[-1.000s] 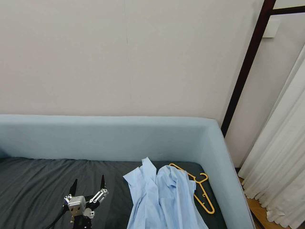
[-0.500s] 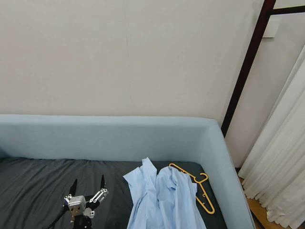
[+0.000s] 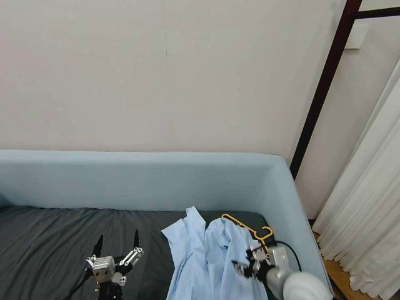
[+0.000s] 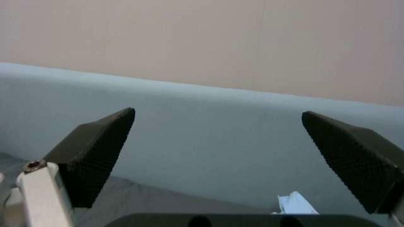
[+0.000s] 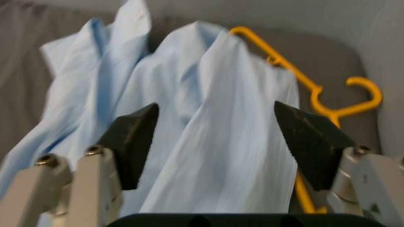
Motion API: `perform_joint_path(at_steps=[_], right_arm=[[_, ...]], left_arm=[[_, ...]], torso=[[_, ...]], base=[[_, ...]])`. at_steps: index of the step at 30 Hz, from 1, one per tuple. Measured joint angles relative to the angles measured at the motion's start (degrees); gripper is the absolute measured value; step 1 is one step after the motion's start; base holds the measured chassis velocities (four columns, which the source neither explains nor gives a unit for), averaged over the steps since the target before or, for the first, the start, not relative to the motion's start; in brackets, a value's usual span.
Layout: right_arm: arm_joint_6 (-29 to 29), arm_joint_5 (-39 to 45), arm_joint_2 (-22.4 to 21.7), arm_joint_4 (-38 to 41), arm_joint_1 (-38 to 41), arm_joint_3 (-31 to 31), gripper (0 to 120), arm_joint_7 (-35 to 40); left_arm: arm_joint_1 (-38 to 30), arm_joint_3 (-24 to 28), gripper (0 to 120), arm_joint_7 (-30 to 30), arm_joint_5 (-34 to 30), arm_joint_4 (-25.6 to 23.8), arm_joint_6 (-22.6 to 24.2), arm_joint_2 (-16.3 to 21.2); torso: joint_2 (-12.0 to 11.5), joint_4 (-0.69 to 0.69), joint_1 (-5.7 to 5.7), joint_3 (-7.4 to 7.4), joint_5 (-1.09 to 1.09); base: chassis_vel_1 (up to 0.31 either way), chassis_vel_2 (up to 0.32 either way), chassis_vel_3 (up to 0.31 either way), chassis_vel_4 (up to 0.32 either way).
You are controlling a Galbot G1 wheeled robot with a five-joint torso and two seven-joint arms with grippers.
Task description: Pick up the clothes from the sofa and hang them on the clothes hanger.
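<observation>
The right gripper [image 5: 218, 123] is held with jaws spread, and the blue shirt [image 5: 208, 142] is found crumpled directly ahead. It is judged light, limp and slippery. A hold at the bunched collar, by the yellow hanger [image 5: 328, 101] beyond, is favoured. The left gripper [image 3: 117, 240] is parked over the sofa [image 3: 156, 178], jaws spread.

Light blue shirt [image 3: 209, 259]: runs off the bottom edge of the head view, so its lower part and hem cannot be inspected. Yellow hanger [image 5: 298, 81]: one arm passes under the shirt. Whether it is threaded inside the garment or merely lies beneath it cannot be told. In the head view its lower bar is covered by the right gripper [image 3: 247, 262], whose arm is cut off at the bottom edge. The arm of the left gripper [image 3: 118, 236] is cut off at the same edge. In the left wrist view one small corner of the shirt rises above the gripper body, which hides the rest. Sofa [image 3: 137, 181]: cut off at the left and bottom edges of the head view.
</observation>
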Motion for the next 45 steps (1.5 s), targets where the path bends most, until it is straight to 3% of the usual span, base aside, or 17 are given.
perform_joint_path(at_steps=[1,5,6,8,16,19,29,31,39,45], right_arm=[[0.0,0.0,0.0,0.0,0.0,0.0,73,0.0],[8.1,-4.4,8.3,-20.9,7.1,0.7,95,-12.5],[8.1,-4.4,8.3,-20.9,7.1,0.7,95,-12.5],[11.1,-5.6,11.1,-28.5,8.5,1.9,99,-19.7],[11.2,-9.7,13.6,-36.6,8.9,3.5,99,-23.4],[10.5,-10.7,14.1,-38.1,8.9,3.6,94,-22.9],[10.3,-15.4,15.6,-40.9,8.7,3.2,53,-22.9],[10.3,-15.7,15.6,-41.0,8.7,3.1,51,-23.0],[10.6,-16.8,15.1,-39.1,8.0,2.2,16,-23.6],[12.0,-17.1,14.6,-38.1,7.7,1.8,0,-23.6]], left_arm=[[0.0,0.0,100,0.0,0.0,0.0,0.0,0.0],[1.3,-0.6,100,0.0,0.8,-0.8,0.1,-0.7],[1.3,-0.6,100,0.0,0.8,-0.8,0.1,-0.7],[1.9,-0.8,100,0.0,1.2,-1.1,0.1,-1.1],[2.4,-1.1,100,-0.3,1.7,-1.5,0.1,-1.6],[2.3,-0.8,100,-0.3,1.9,-1.4,0.1,-1.9],[2.3,-0.8,100,-0.7,1.9,-1.1,-0.1,-1.5],[2.4,-0.8,100,-0.7,1.9,-1.1,-0.2,-1.4],[2.0,-0.8,100,-1.2,1.7,-0.5,-0.5,-0.9],[1.6,-0.6,100,-1.3,1.6,0.0,-0.7,-0.9]], torso=[[0.0,0.00,0.00,0.00,0.00],[0.0,0.01,0.00,0.00,0.02],[0.0,0.01,0.00,0.00,0.02],[0.0,0.01,0.00,0.00,0.00],[0.0,-0.01,0.00,-0.01,0.00],[0.0,-0.01,0.00,-0.01,0.00],[0.0,0.00,-0.01,-0.01,0.00],[0.0,0.00,-0.01,-0.01,0.00],[0.0,0.00,-0.01,-0.01,0.00],[0.0,0.00,-0.01,-0.01,0.00]], base=[[0.000,0.000,0.000,0.000],[0.000,0.000,0.000,0.000],[0.000,0.000,0.000,0.000],[0.000,0.000,0.000,0.000],[0.000,0.000,0.000,0.000],[0.000,0.000,0.000,0.000],[0.000,0.000,0.000,0.000],[0.000,0.000,0.000,0.000],[0.000,0.000,0.000,0.000],[0.000,0.000,0.000,0.000]])
